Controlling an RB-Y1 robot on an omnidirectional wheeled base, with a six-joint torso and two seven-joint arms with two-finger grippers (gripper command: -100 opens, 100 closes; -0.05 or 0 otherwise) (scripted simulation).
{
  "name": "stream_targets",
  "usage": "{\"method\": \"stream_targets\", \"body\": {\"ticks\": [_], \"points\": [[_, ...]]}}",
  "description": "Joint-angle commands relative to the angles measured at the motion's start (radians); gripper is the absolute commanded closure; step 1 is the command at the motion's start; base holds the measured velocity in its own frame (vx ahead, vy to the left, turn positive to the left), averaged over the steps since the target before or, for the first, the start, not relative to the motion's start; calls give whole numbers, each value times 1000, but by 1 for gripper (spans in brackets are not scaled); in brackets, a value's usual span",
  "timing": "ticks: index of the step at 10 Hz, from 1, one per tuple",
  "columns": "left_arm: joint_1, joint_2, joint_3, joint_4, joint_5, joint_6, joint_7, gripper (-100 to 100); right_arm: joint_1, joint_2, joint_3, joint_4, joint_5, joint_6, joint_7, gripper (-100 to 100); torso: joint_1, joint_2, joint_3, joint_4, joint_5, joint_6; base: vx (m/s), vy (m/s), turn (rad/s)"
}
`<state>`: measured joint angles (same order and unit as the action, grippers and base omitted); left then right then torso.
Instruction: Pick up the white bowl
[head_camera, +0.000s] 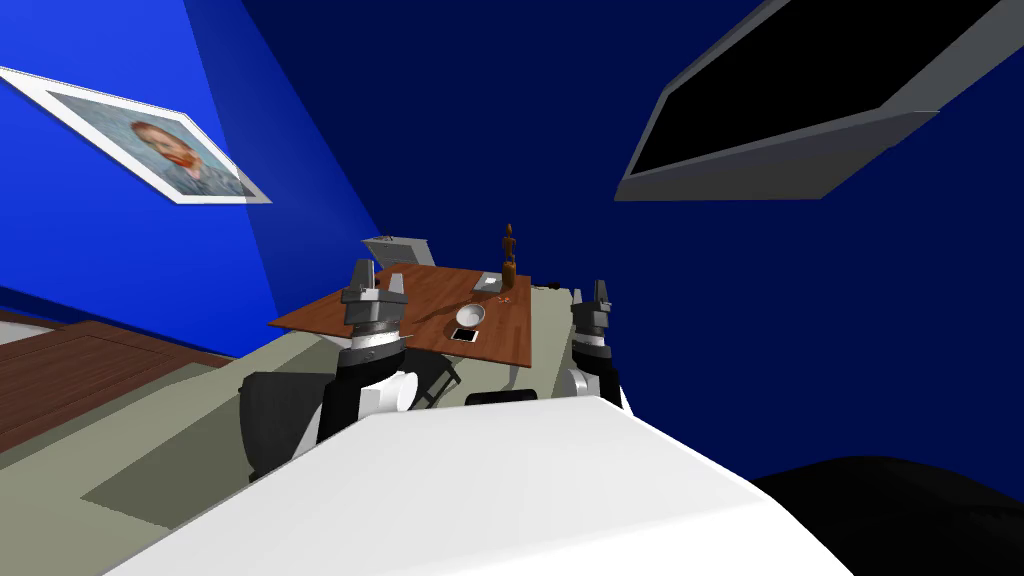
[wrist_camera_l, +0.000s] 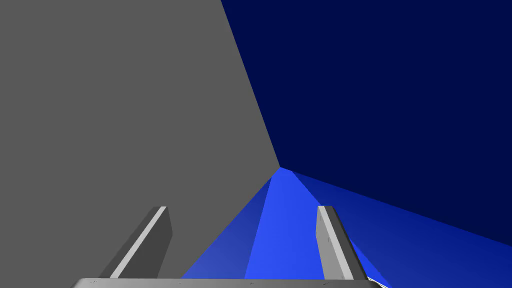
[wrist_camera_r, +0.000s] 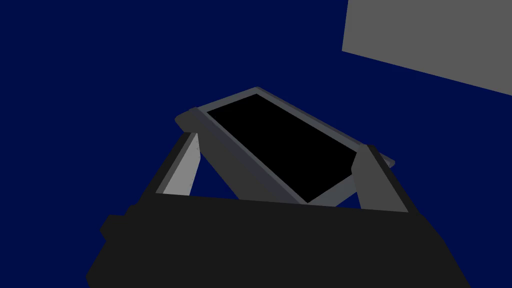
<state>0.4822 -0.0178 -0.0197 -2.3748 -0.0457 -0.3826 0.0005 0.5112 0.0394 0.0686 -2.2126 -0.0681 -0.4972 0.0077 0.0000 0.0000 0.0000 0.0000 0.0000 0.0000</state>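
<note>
Bowl (head_camera: 470, 316), white and round, sits upright on the brown counter (head_camera: 440, 290) near its front edge, mouth up. A dark-screened phone (head_camera: 464, 335) lies just beside it. The bowl is ahead and between the two arms, somewhat nearer the left jaws. Being round, it has no long axis to line up on. Both left jaws and right jaws stand wide and empty, tipped upward, away from the counter. The left arm looks likelier to make the reach.

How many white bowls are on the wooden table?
1. The white bowl sits on the wooden table, just beyond a flat black-screened device. Another could hide behind the left gripper.
</note>
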Motion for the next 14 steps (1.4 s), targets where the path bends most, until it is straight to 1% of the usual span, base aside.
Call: {"method": "stream_targets", "body": {"ticks": [1, 4, 6, 8, 9, 10, 11, 12, 13, 14], "points": [[-11, 31, -2, 13, 2, 4, 2, -100, 0, 0, 0, 0, 0, 0, 0, 0, 0, 0, 0, 0, 0, 0, -60, 3, -32], [-56, 97, -11, 68, 12, 24, 10, -100, 0, 0, 0, 0, 0, 0, 0, 0, 0, 7, 4, 1, 0, 0, -111, 6, -40], [-102, 134, -21, 124, 23, 45, 18, -100, 0, 0, 0, 0, 0, 0, 0, 0, 5, 8, 4, 2, 1, 0, -120, 73, -46], [-158, 164, -32, 190, 37, 74, 29, -100, 0, 0, 0, 0, 0, 0, 0, 0, 5, 8, 5, 2, 1, 0, -127, 64, -45], [-158, 164, -32, 195, 37, 74, 29, -100, 0, 0, 0, 0, 0, 0, 0, 0, 5, 8, 5, 2, 1, 0, -77, 42, -16], [-190, 178, -39, 235, 45, 92, 36, -100, 0, 0, 0, 0, 0, 0, 0, 0, 3, 6, 3, 1, 1, 0, -74, 34, -22], [-219, 190, -46, 261, 53, 110, 42, -100, 0, 0, 0, 0, 0, 0, 0, 0, 3, 5, 3, 1, 1, 0, -108, 53, -42], [-224, 190, -46, 278, 53, 110, 42, -100, 0, 0, 0, 0, 0, 0, 0, 0, 4, 6, 3, 1, 1, 0, -74, 38, -25], [-261, 200, -53, 315, 62, 131, 50, -100, 0, 0, 0, 0, 0, 0, 0, 0, 3, 5, 3, 1, 1, 0, -58, 49, -18], [-261, 200, -53, 324, 62, 131, 50, -100, 0, 0, 0, 0, 0, 0, 0, 0, 4, 4, 2, 1, 1, 0, -41, 37, -17]]}}
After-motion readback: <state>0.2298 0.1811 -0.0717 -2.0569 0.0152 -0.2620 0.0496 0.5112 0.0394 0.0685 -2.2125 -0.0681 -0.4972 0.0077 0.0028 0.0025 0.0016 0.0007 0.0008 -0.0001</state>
